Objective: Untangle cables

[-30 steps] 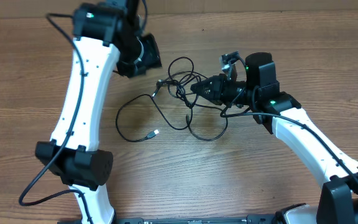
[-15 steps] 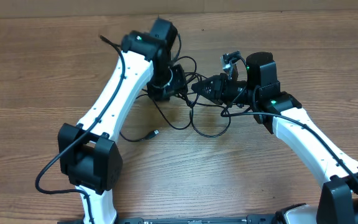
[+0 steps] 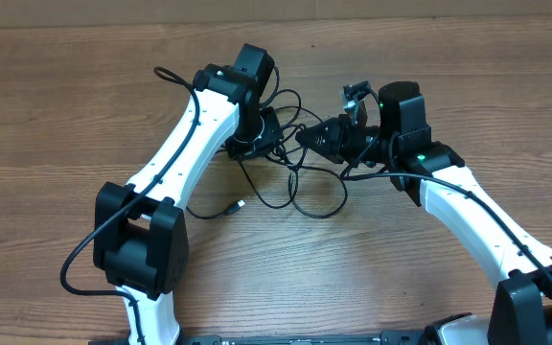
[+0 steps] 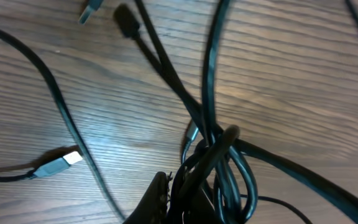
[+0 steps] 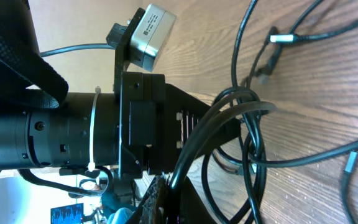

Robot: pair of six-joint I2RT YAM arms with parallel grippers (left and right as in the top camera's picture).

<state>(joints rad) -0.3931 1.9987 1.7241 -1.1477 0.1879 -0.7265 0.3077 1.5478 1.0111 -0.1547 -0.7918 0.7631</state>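
Tangled black cables (image 4: 215, 144), far-edge centre of wooden table (image 3: 56, 105), right gripper (image 3: 304, 136) clamped on cables, left gripper (image 3: 260, 134) at knot, just closed.

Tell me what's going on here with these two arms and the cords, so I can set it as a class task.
Two robot arms are working on a tangle of thin black cables on a wooden table. The right gripper holds a bunch of strands at the knot. The left gripper sits against the same knot from the other side; it has just closed on the cables. Loose ends, one with a silver plug, trail across the wood. The cables are not yet separated.
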